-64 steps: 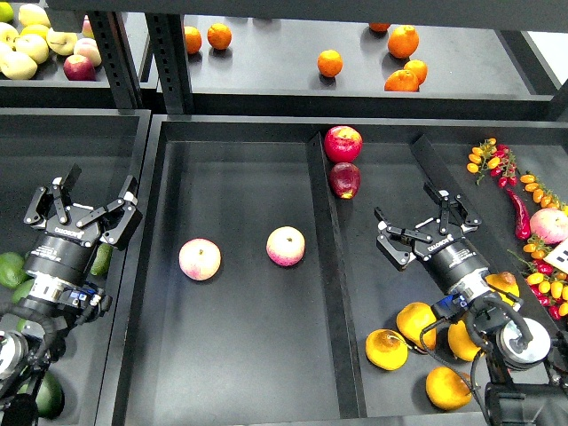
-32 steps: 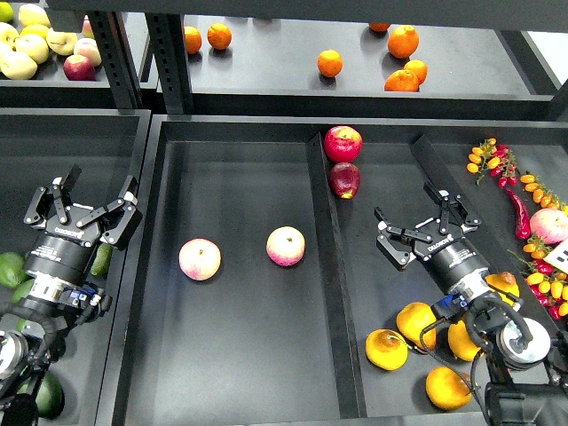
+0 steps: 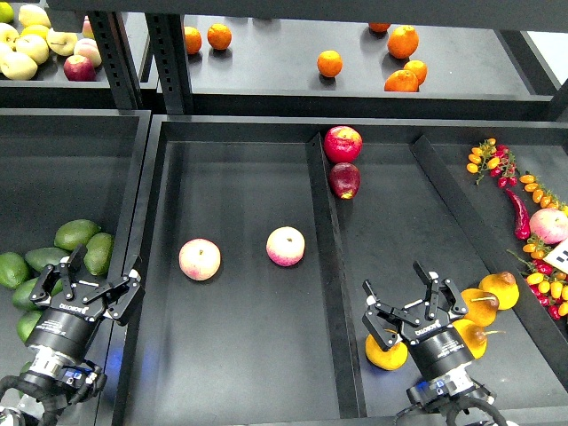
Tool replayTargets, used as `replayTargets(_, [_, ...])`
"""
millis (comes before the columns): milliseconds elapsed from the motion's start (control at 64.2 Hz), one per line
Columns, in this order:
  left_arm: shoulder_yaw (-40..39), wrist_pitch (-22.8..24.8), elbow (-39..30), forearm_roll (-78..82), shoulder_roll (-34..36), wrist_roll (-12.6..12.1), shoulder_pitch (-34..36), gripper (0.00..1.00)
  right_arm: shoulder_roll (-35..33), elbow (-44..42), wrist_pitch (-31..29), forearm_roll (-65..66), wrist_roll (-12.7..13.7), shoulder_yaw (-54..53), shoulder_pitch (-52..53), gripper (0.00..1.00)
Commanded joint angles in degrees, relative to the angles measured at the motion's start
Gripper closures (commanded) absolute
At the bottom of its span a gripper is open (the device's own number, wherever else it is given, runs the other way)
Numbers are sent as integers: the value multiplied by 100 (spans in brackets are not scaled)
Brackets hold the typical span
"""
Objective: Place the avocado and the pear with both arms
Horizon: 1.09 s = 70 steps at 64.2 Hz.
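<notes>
Several green avocados (image 3: 77,234) lie in the left bin (image 3: 53,169); I cannot tell which is the darkest. My left gripper (image 3: 86,282) is open and empty, just in front of them, its fingers beside the nearest avocado (image 3: 98,253). Several golden-yellow pears lie at the front of the right compartment: one with a brown stem (image 3: 500,289), one beside it (image 3: 479,307), one (image 3: 387,352) partly under my right gripper (image 3: 411,299). The right gripper is open and empty, above the pears.
Two pink-and-yellow round fruits (image 3: 200,259) (image 3: 286,246) lie in the middle compartment. Two red apples (image 3: 343,143) sit by the divider (image 3: 325,257). Oranges (image 3: 329,63) and pale apples (image 3: 27,44) are on the back shelf. Peppers and small tomatoes (image 3: 524,204) fill the far right.
Both arms have pulled back toward the front edge, so both grippers sit lower in view. The left one now covers less of the avocados. Both stay open.
</notes>
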State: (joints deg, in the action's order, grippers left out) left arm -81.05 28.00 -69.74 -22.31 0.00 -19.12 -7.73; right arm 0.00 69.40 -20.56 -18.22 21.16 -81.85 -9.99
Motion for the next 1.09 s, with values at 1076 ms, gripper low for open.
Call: replayTargets(1076, [124, 0, -954, 605, 0, 673, 315, 1, 0, 575, 263, -129, -130, 152, 603, 0])
